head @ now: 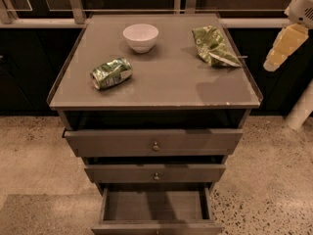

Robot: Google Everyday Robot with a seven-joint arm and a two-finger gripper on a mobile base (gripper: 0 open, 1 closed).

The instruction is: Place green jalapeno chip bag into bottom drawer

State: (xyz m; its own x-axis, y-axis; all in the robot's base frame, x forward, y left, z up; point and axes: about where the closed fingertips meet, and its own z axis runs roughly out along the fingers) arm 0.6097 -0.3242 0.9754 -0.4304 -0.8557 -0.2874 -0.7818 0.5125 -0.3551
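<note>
The green jalapeno chip bag (213, 45) lies flat and crumpled on the back right of the cabinet top (166, 84), with its pale sealed edge pointing right. The bottom drawer (155, 209) is pulled out, and its inside looks bare. My gripper (284, 46) hangs in the air past the right edge of the cabinet, to the right of the bag and above the level of the top. It touches nothing.
A white bowl (141, 36) stands at the back middle of the top. A crushed green-and-white can (111, 73) lies on its side at the left. The two upper drawers (155, 146) with round knobs stand slightly out. A speckled floor (274, 180) surrounds the cabinet.
</note>
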